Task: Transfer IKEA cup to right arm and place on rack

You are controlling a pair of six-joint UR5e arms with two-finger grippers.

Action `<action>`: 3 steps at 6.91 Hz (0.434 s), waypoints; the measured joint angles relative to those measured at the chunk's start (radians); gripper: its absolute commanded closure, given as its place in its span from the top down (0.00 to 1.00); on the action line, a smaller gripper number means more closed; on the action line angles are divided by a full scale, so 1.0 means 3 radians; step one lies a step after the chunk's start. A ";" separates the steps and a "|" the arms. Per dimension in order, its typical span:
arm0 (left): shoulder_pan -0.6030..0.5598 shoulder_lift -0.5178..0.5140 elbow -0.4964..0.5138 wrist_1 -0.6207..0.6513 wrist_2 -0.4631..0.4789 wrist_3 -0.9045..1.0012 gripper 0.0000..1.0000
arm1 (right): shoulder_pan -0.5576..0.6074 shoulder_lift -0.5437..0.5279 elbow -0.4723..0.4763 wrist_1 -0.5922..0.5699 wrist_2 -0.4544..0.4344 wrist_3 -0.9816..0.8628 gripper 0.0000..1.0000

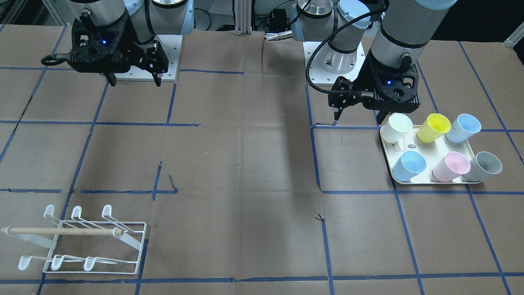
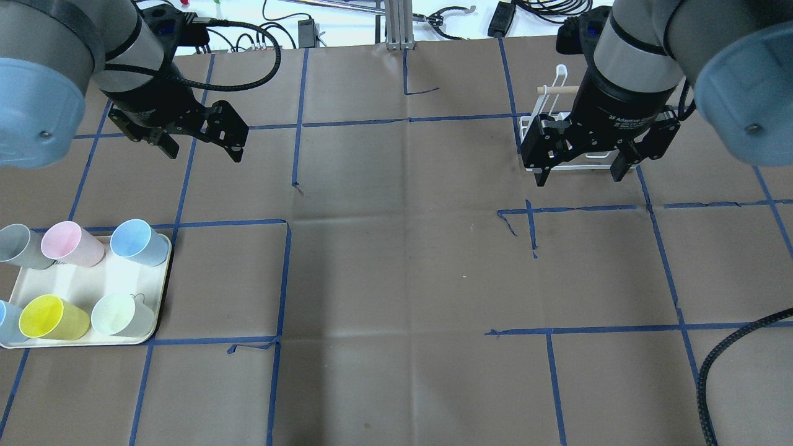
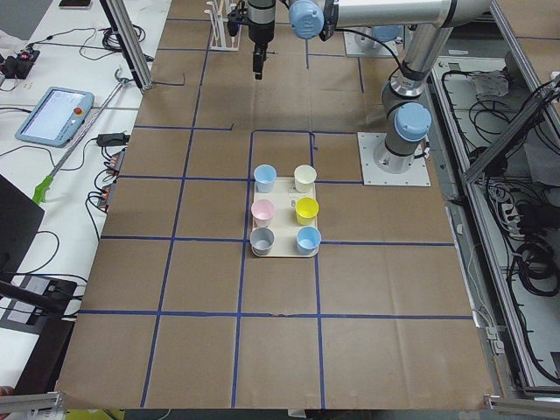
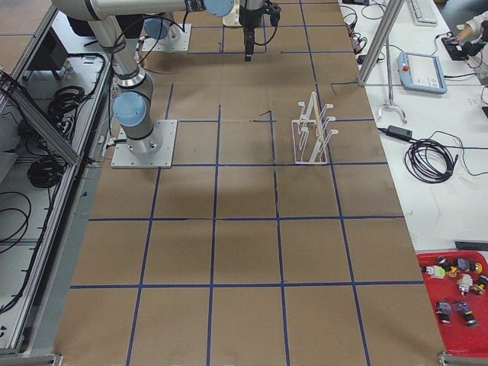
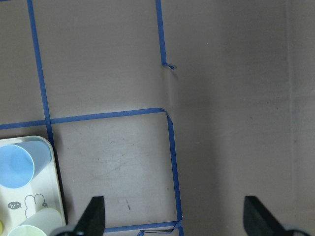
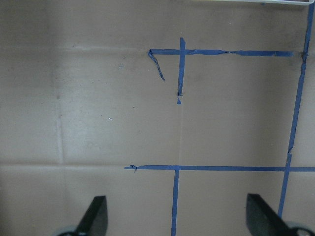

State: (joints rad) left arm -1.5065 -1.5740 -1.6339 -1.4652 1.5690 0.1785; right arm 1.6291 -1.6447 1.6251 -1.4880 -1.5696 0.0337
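Note:
Several plastic cups stand on a cream tray (image 1: pixel 430 182): white (image 1: pixel 399 127), yellow (image 1: pixel 436 127), two blue (image 1: pixel 462 128), pink (image 1: pixel 450 166) and grey (image 1: pixel 485 166). My left gripper (image 1: pixel 359 119) is open and empty. It hangs above the table just beside the tray's white-cup corner. Its wrist view shows that corner with a blue cup (image 5: pixel 17 164). My right gripper (image 2: pixel 579 176) is open and empty, high above the table. In the overhead view it partly hides the white wire rack (image 2: pixel 545 133). The rack (image 1: pixel 94 241) stands empty, with its wooden dowel (image 1: pixel 61 231) across it.
Brown paper with a grid of blue tape lines covers the table (image 1: pixel 245 164). The tray (image 2: pixel 80 282) is on my left side and the rack on my right side, far apart. Both arm bases sit at the table's robot edge.

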 measured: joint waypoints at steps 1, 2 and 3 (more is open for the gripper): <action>0.0169 0.0011 -0.0041 -0.0003 -0.0001 0.0162 1.00 | 0.0000 -0.0006 0.0016 -0.0003 0.0004 0.0000 1.00; 0.0395 0.0036 -0.0136 0.0012 -0.0004 0.0366 0.99 | 0.0000 -0.0009 0.0021 -0.0004 0.0005 0.0000 1.00; 0.0651 0.0050 -0.0259 0.0084 -0.0007 0.0564 0.99 | 0.0000 -0.0012 0.0022 -0.0005 0.0006 0.0000 1.00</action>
State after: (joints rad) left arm -1.3111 -1.5591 -1.7117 -1.4400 1.5669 0.3477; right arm 1.6291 -1.6484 1.6317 -1.4894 -1.5679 0.0337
